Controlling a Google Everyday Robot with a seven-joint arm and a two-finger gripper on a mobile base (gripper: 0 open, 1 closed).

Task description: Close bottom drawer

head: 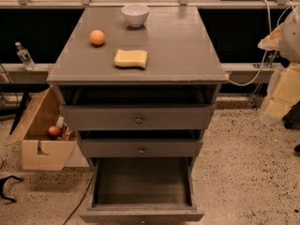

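Observation:
The grey wooden cabinet [140, 69] stands in the middle of the view with three drawers. The bottom drawer [140, 214] is pulled far out towards me. Its deep box is empty, and its flat front sits at the lower edge of the view, with the knob cut off by the frame. The middle drawer [140, 149] and the wider top drawer [138, 118] each stick out a little. My gripper [277, 96] is part of the pale arm at the right edge, well right of the cabinet and above the floor, touching nothing.
On the cabinet top are a white bowl [135, 14], an orange [97, 37] and a yellow sponge [131, 58]. An open cardboard box [40, 139] stands on the floor to the left, a bottle [24, 55] on a ledge behind. Cables trail on the floor at the left and hang at the right.

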